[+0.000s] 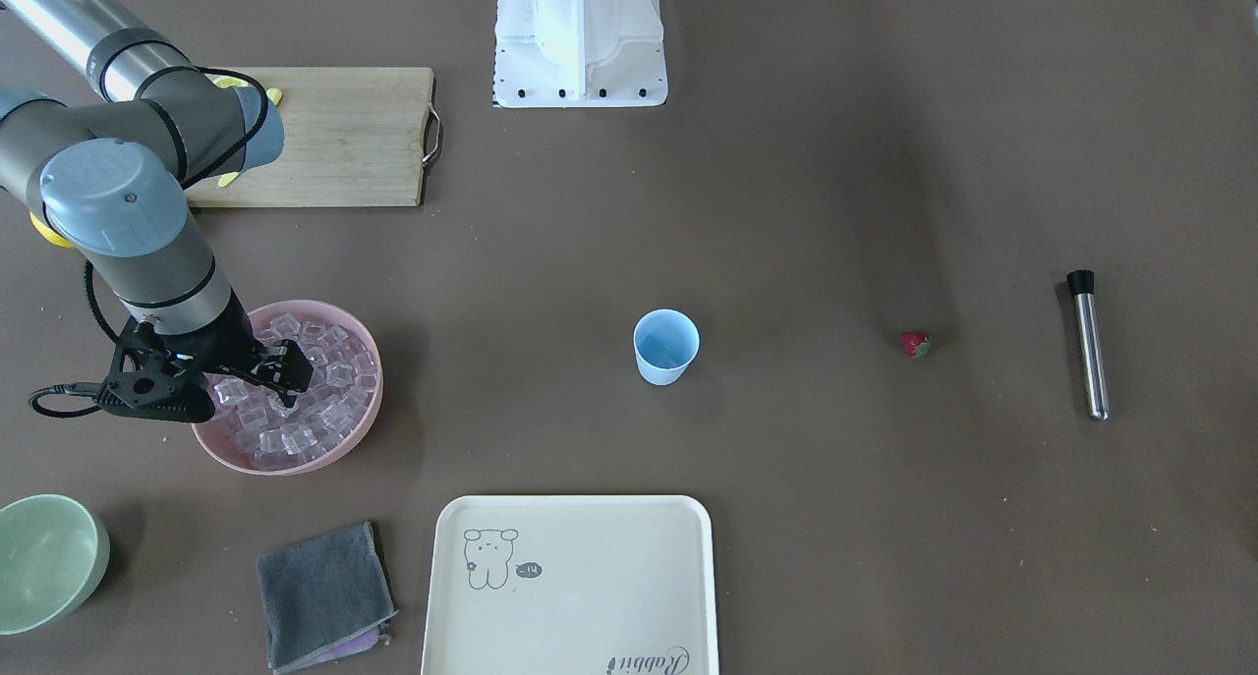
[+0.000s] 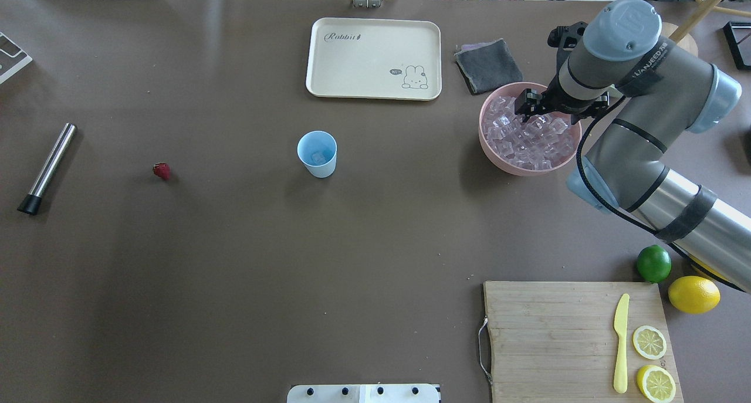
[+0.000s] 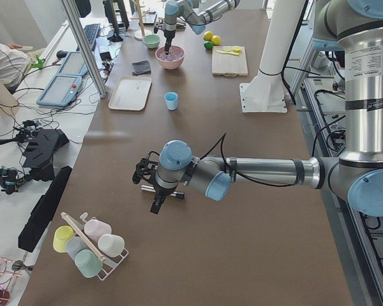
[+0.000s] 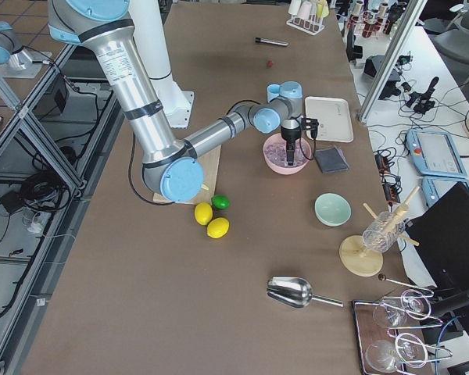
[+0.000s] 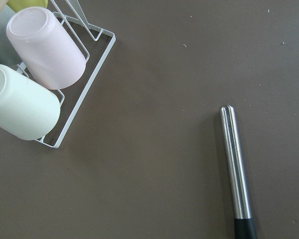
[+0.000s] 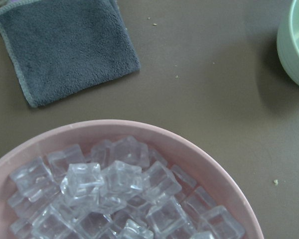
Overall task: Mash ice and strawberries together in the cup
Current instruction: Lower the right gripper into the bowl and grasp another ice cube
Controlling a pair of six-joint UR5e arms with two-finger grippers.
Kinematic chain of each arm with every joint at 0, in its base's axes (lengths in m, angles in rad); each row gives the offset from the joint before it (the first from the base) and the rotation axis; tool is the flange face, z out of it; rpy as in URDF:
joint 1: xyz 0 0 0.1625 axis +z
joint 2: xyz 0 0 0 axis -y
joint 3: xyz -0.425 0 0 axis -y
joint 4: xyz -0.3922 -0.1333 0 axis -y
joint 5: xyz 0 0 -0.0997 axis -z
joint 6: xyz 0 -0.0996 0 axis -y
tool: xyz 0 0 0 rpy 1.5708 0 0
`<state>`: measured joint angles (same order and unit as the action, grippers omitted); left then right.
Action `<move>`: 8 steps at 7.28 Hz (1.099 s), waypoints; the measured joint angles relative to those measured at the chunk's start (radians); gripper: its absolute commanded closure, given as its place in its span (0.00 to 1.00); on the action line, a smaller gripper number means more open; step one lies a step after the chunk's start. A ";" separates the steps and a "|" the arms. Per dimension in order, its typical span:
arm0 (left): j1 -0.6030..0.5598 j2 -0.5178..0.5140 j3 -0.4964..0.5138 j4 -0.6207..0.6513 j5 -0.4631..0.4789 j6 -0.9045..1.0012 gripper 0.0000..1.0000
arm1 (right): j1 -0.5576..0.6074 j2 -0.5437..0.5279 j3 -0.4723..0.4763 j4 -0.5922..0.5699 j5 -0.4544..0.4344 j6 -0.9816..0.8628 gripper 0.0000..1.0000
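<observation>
Facing the robot, shows right tool point(image 1: 295, 392) down among ice point(image 1: 324, 415) in pink bowl point(image 1: 377, 400); fingers apart. From overhead, shows cup point(image 2: 317, 155) centred on tabletop point(image 2: 234, 274), strawberry point(image 2: 162, 170) well apart. Should pinch one cube squarely.

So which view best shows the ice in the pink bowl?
Right wrist view: the clear ice cubes are large in it, unobstructed. Overhead and front-facing show them smaller, partly behind the right pincer; side views, tiny; left wrist, none.
</observation>
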<state>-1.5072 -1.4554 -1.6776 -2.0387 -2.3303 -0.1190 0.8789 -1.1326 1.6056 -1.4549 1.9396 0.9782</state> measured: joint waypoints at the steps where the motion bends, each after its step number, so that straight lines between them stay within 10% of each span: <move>1: 0.000 -0.002 0.001 0.000 0.000 -0.001 0.03 | 0.000 -0.018 0.012 0.001 -0.001 -0.002 0.02; 8: 0.000 0.003 0.000 -0.015 0.000 -0.001 0.03 | -0.025 -0.026 0.028 0.002 -0.007 0.001 0.02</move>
<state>-1.5074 -1.4527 -1.6772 -2.0534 -2.3308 -0.1202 0.8534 -1.1589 1.6334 -1.4532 1.9330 0.9794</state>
